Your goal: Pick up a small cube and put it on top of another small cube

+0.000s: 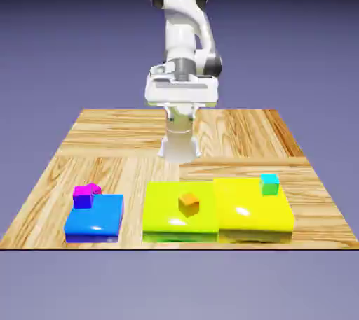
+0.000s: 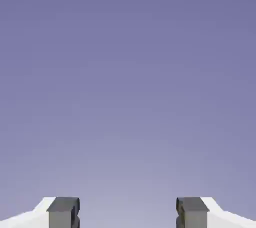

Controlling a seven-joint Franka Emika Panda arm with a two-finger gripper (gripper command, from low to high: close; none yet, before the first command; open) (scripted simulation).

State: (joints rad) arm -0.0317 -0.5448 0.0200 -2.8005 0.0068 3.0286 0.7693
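Observation:
The small cube (image 1: 96,188), magenta-pink, sits at the exterior view's left on the table by the back corner of a flat blue block (image 1: 95,219). A look-alike cube with purple-blue sides (image 1: 83,198) partly hides it. The other small cube (image 1: 269,184), cyan-topped with green sides, rests on a flat yellow block (image 1: 252,210) at the right. My gripper (image 1: 179,156) hangs over the middle of the table, behind the blocks and away from both cubes. In the hand view the gripper (image 2: 127,217) is open, its grey fingertips (image 2: 63,212) wide apart with only plain backdrop between them.
A tiny orange cube (image 1: 188,203) lies on a flat yellow-green block (image 1: 179,217) in the middle of the front row. The three flat blocks stand side by side near the wooden table's (image 1: 119,136) front edge.

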